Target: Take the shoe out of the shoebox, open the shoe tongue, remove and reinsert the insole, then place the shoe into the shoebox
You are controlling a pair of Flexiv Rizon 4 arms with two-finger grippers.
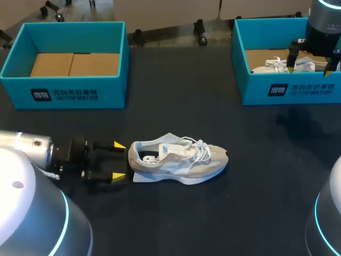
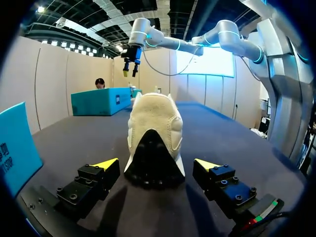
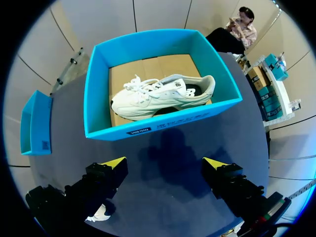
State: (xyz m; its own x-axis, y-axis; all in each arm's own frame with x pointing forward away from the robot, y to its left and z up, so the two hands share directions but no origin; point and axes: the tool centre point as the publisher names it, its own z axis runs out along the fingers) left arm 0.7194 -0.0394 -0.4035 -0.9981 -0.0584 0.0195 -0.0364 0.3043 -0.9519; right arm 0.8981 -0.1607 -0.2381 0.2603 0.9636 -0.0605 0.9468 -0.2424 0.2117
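Observation:
A white and grey shoe (image 1: pixel 178 160) lies on its sole mid-table, heel toward my left gripper (image 1: pixel 118 160). That gripper is open, its yellow tips just short of the heel. In the left wrist view the heel (image 2: pixel 154 143) fills the gap ahead of the gripper (image 2: pixel 155 163), and neither finger touches it. A second white shoe (image 3: pixel 163 94) lies inside the right teal shoebox (image 3: pixel 163 126). My right gripper (image 3: pixel 165 162) hangs open above that shoebox (image 1: pixel 298 88), holding nothing; it also shows over the box in the head view (image 1: pixel 310 66).
An empty teal shoebox (image 1: pixel 64 90) with a cardboard floor stands at the back left. Dark tabletop (image 1: pixel 213 213) surrounds the shoe. My right gripper (image 2: pixel 130 66) shows far ahead in the left wrist view, above the right shoebox (image 2: pixel 101 101).

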